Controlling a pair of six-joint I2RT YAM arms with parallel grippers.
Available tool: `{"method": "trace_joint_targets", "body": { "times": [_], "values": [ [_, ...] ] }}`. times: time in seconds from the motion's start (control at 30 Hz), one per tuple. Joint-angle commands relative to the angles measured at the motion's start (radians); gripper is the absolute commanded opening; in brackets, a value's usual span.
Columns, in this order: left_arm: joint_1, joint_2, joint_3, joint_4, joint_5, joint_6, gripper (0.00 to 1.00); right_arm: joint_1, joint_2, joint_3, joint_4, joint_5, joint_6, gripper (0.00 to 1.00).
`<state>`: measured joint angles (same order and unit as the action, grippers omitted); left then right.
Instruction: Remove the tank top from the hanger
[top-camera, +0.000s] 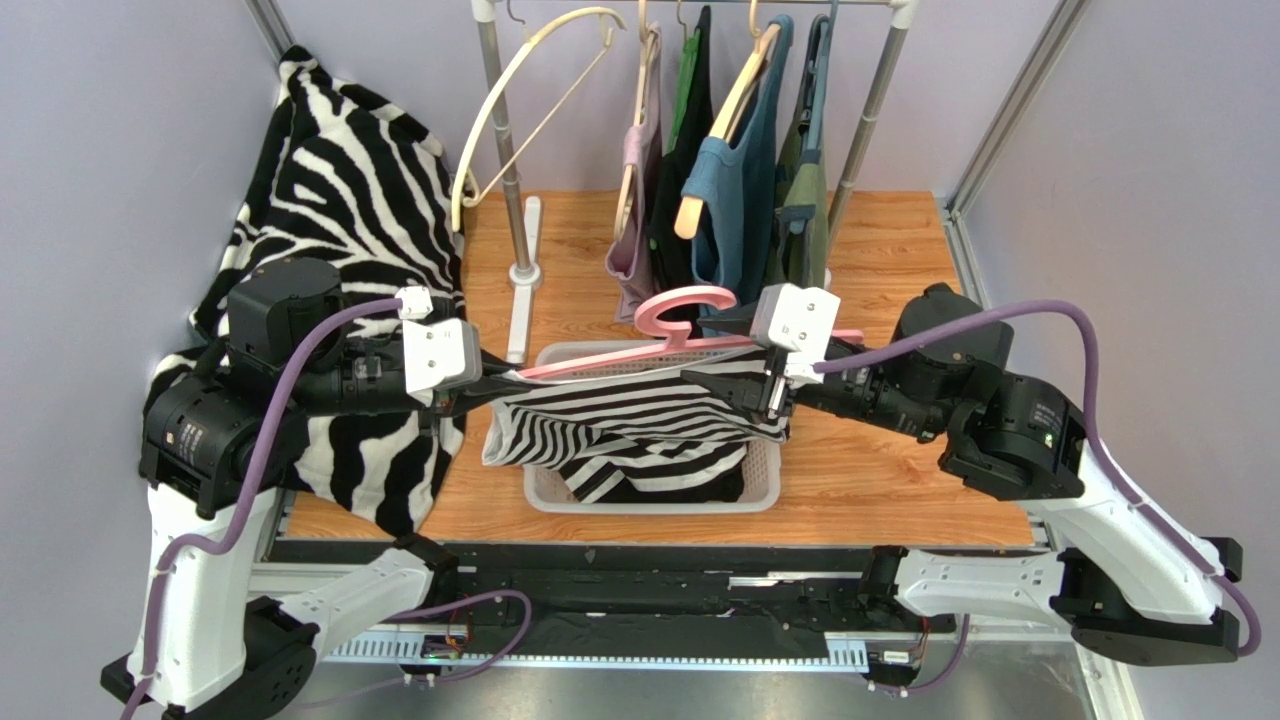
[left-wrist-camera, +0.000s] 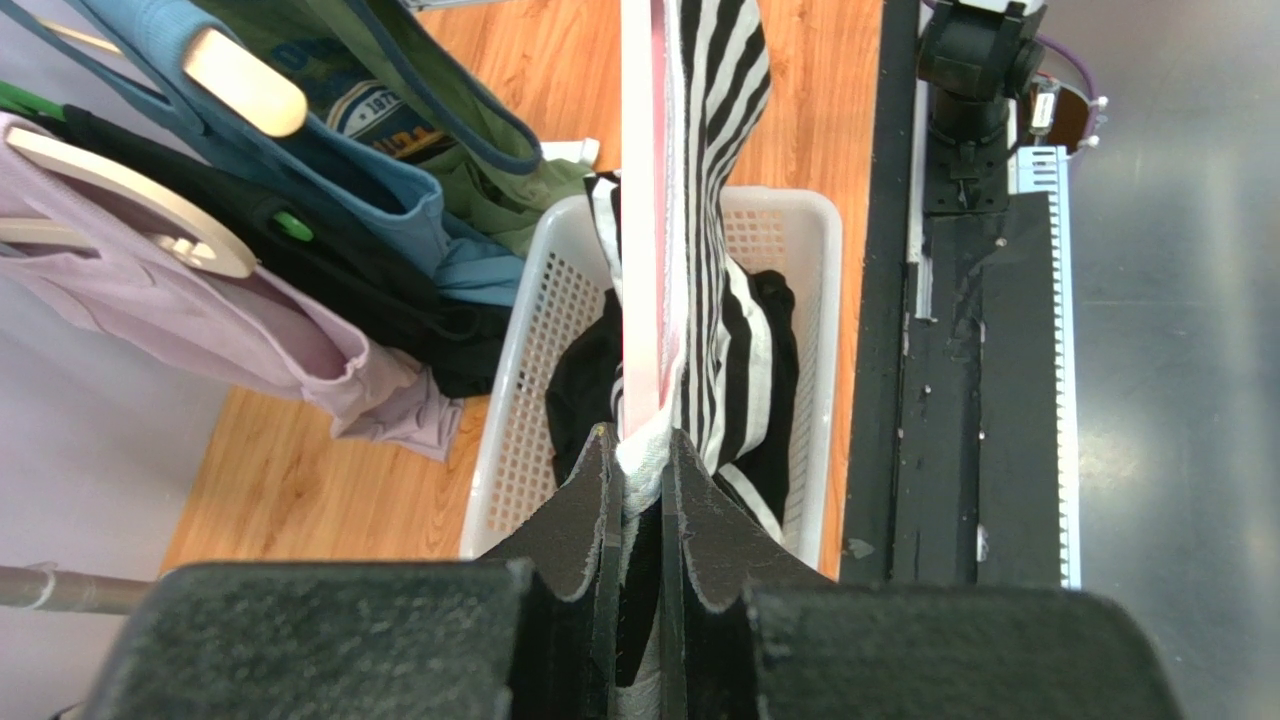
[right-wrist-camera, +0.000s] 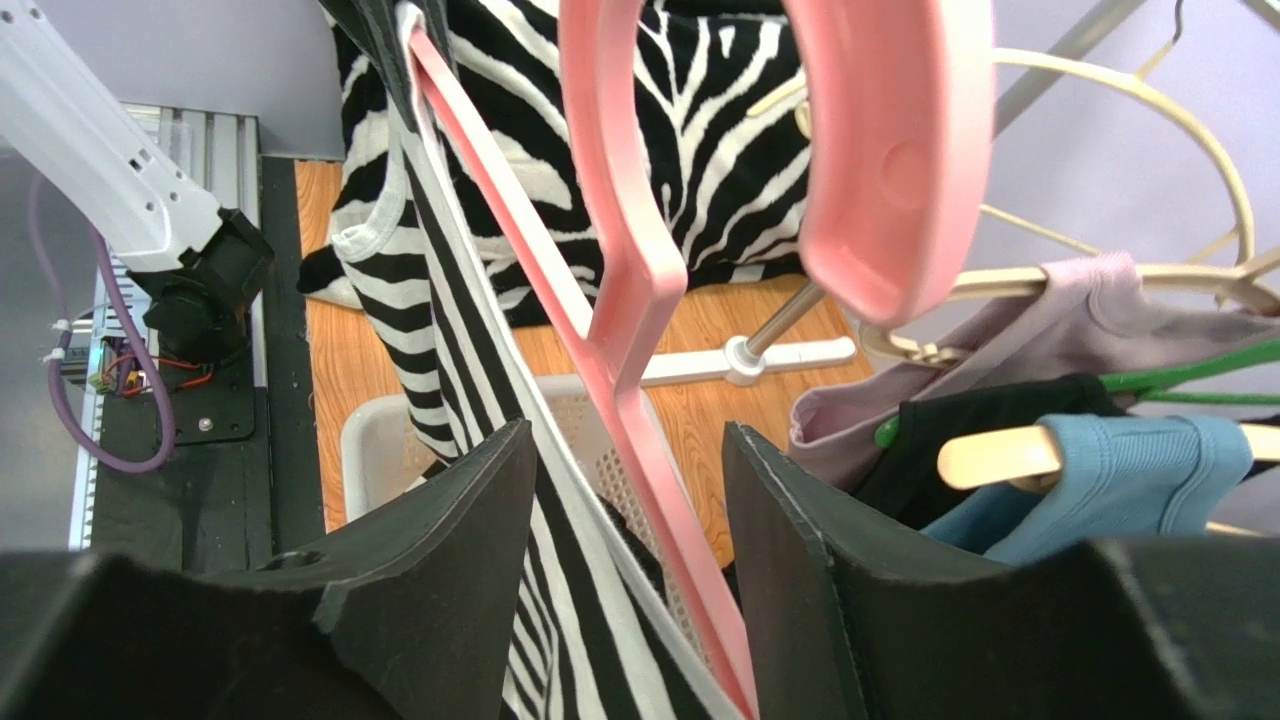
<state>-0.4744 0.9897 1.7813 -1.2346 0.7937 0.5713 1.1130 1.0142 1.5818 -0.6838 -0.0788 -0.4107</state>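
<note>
Near-edge left arm (top-camera: 226, 435) and right arm (top-camera: 1022, 435) met over basket (top-camera: 766, 488). tank top (top-camera: 631, 428) hung on pink hanger (top-camera: 676, 312), its hem sagging into the basket. Step, judged: peeling a strap off. left gripper (left-wrist-camera: 642, 447) was pinched on the strap edge; right gripper (right-wrist-camera: 627, 435) was spread, straddling the hanger. Next: steady the hanger, pull the strap clear. Only the wrist views showed the jaws; only the top view showed the sag.

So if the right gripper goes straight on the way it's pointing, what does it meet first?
Most likely the pink hanger: its arm runs between the right gripper's open fingers, the striped tank top alongside. Which touches first is unclear.
</note>
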Motion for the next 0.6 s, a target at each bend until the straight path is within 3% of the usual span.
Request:
{"method": "trace_joint_targets", "body": {
  "times": [0.0,0.23,0.57],
  "values": [
    [0.002,-0.013,0.02,0.007,0.05,0.036,0.0,-0.001,-0.022,0.032,0.041,-0.05,-0.082,0.52],
    [0.002,-0.013,0.029,-0.016,0.065,0.044,0.0,0.001,-0.002,0.015,0.043,-0.052,-0.079,0.28],
    [-0.023,0.029,0.09,-0.075,0.079,0.038,0.0,-0.001,0.023,0.001,0.076,-0.122,-0.02,0.18]
  ]
}}
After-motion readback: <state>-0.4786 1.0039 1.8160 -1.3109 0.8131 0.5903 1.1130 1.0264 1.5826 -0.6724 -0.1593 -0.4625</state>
